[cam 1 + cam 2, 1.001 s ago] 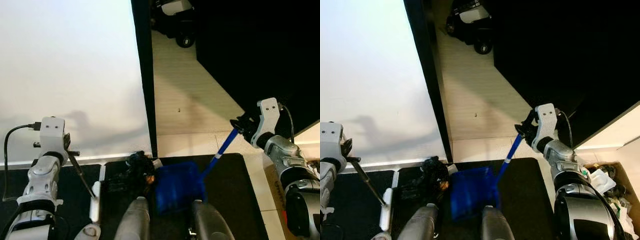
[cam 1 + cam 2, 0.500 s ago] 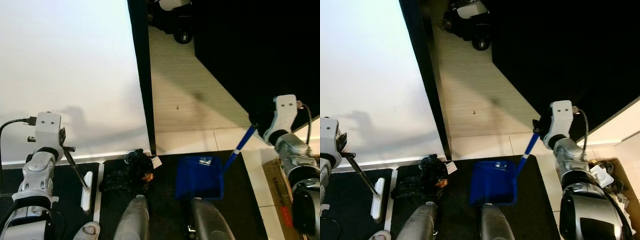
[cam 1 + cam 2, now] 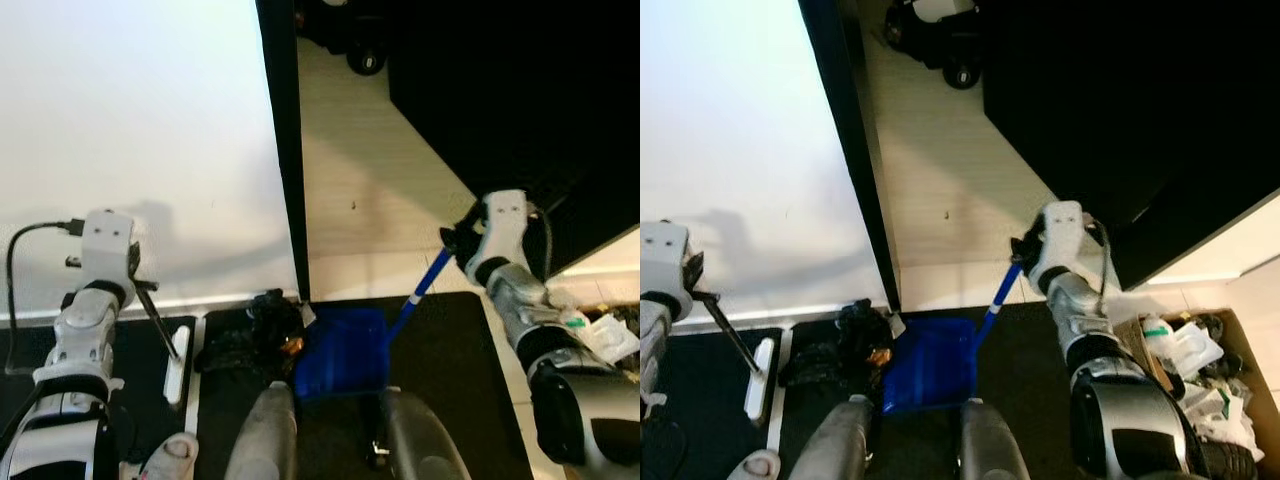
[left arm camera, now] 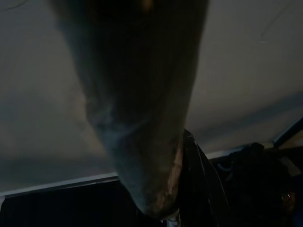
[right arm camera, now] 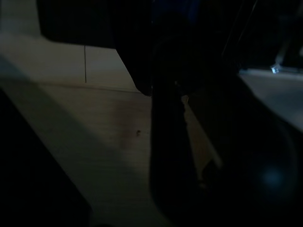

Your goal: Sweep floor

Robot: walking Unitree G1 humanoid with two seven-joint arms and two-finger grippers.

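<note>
Here, your right end effector (image 3: 455, 243) is clenched on the handle of the blue dustpan (image 3: 340, 353), whose tray lies on the black mat (image 3: 450, 340) with its lip just beside the dark debris pile (image 3: 250, 335). Your left end effector (image 3: 140, 285) grips the brush (image 3: 176, 360), whose white head rests on the mat a little apart from the pile. The likely trouble: a hard stroke could shove the light pan back or scatter litter past its lip onto the pale floor (image 3: 360, 200), or against the robot's feet (image 3: 265, 440).

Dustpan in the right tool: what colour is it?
Blue, pan and handle alike; clearest in the right eye view.
</note>
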